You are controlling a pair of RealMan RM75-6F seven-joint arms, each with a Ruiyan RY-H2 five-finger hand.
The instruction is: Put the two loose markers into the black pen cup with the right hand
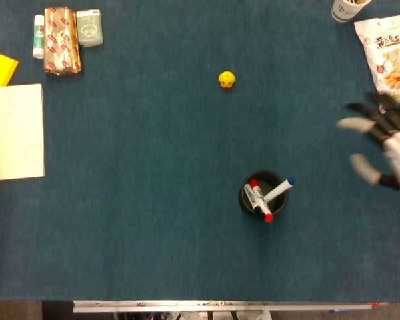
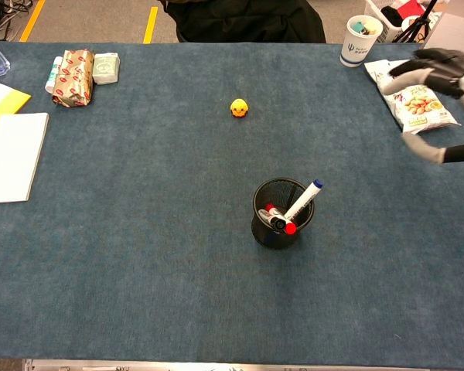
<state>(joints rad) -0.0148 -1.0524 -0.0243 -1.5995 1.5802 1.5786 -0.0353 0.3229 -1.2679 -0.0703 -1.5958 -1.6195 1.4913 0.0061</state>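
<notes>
The black mesh pen cup (image 1: 247,198) (image 2: 264,229) stands upright on the blue table, right of centre. Inside it lean a blue-capped marker (image 1: 279,190) (image 2: 304,201), a red-capped marker and a black-capped marker, their ends poking above the rim. My right hand (image 1: 385,147) (image 2: 448,103) hovers far to the right of the cup at the frame edge, blurred, fingers spread and holding nothing. My left hand does not show in either view.
A small yellow duck toy (image 1: 227,80) (image 2: 239,108) sits behind the cup. A snack bag (image 1: 389,59) (image 2: 411,94) and a paper cup (image 2: 360,37) lie at the back right. A wrapped box (image 1: 61,39), a tissue pack (image 1: 89,27) and a notebook (image 1: 18,131) occupy the left.
</notes>
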